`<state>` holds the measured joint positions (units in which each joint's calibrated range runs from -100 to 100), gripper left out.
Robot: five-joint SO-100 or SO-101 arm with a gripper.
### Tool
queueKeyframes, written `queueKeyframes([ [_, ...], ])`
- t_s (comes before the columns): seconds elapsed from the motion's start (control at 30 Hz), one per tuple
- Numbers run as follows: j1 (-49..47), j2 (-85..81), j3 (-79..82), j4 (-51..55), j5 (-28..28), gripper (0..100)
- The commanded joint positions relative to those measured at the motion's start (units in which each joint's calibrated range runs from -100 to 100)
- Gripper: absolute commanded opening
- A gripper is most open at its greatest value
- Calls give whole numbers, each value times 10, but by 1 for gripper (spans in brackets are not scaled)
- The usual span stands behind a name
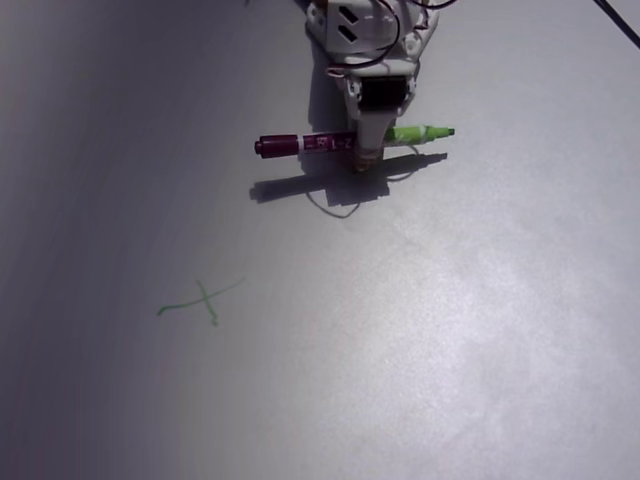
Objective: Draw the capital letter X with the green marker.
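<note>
The gripper comes down from the top of the fixed view, and its jaws pinch the green marker around the middle. The marker lies flat and sideways, held up off the table. Its light green pointed end sticks out to the right. Its dark maroon end sticks out to the left. Between them is a pinkish purple part with a white label. There are marks on the label, but they are too small and blurry to read.

Right under the marker is its dark shadow on the table, a bit lower and to the left. A thin curved line shows near that shadow.

I count one marker and one arm. The arm is white with dark wires looped on it.

Far from the gripper, down and to the left, is the capital letter X. There is one of it. It is small, thin and green, drawn on the grey table. One stroke is long and wavy, and the other is short.
</note>
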<state>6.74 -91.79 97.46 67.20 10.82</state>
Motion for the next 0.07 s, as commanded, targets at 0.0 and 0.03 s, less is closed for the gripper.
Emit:
queueKeyframes([
  [0.0, 4, 6, 6, 78, -2, 1],
  [0.03, 4, 6, 6, 78, -2, 1],
])
